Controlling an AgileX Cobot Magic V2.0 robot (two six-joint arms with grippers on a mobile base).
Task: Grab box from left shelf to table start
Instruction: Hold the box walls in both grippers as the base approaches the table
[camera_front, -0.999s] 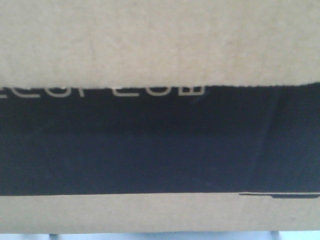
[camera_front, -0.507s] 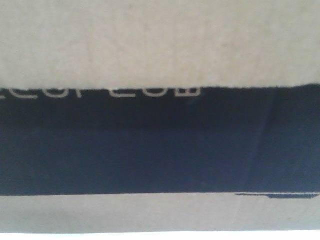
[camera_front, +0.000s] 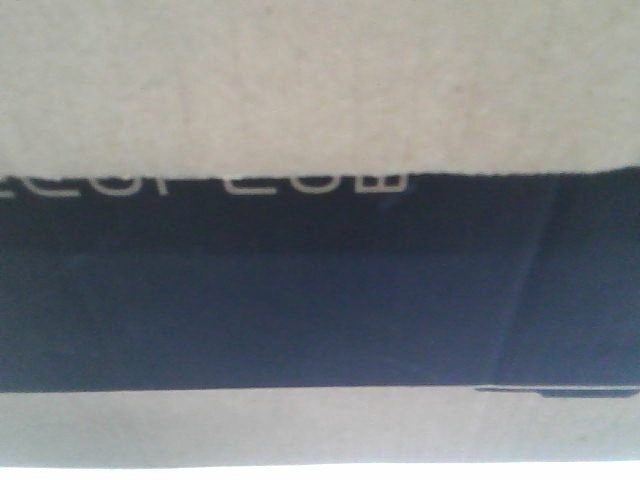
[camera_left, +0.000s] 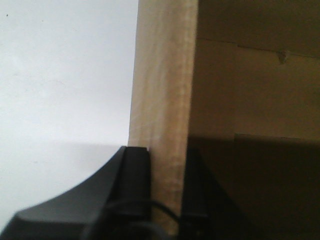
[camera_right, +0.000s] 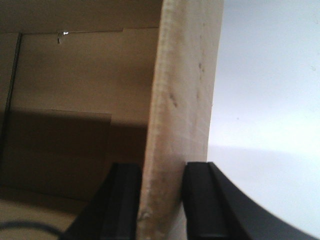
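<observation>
The box (camera_front: 320, 90) has barely drifted in the front view since a second ago. Left fingers (camera_left: 136, 185) and right fingers (camera_right: 125, 200) each pinch a box wall running toward 12 o'clock. The box spans between both arms over the white tabletop (camera_right: 270, 100); I cannot tell if it touches.

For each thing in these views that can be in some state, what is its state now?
box: open, its inside shows in both wrist views; held by two walls; whether it rests on the table cannot be told.
left gripper: shut on a box wall, one finger inside, one outside.
right gripper: shut on another box wall, one finger inside, one outside.
</observation>
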